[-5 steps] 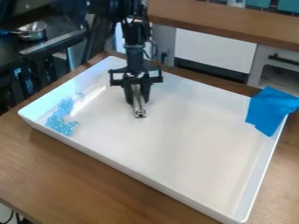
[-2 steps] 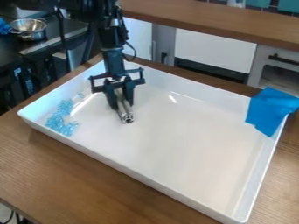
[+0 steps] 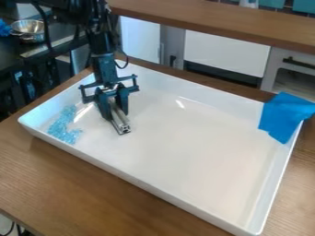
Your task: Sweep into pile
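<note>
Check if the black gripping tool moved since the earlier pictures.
Yes, the tool has moved leftward in view, nearer the left corner of the white rectangular tray.

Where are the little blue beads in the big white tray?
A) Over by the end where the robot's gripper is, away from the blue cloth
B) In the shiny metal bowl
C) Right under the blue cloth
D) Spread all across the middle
A: the beads lie bunched at the tray's left end in the picture, near the gripper, while the blue cloth hangs over the opposite side.
</note>
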You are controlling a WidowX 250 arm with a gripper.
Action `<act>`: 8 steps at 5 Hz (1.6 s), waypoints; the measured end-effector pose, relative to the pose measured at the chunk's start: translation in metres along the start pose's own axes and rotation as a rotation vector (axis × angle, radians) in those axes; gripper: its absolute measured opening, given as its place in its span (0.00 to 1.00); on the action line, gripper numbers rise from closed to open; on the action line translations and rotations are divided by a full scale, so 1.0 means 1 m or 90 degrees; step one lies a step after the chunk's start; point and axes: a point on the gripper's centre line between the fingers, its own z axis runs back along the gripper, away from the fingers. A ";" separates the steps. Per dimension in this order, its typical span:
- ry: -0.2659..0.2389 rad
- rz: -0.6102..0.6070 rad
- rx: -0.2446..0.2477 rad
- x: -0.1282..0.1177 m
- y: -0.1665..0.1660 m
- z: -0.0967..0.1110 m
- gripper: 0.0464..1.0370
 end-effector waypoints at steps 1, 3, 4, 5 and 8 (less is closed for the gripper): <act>-0.001 0.015 -0.002 -0.007 0.011 -0.002 0.34; -0.008 0.020 -0.006 -0.009 0.044 -0.005 0.34; -0.013 0.001 0.004 -0.016 0.052 -0.008 0.34; -0.026 -0.011 0.005 -0.019 0.058 -0.009 0.34; -0.182 -0.112 0.091 -0.022 0.063 -0.003 0.34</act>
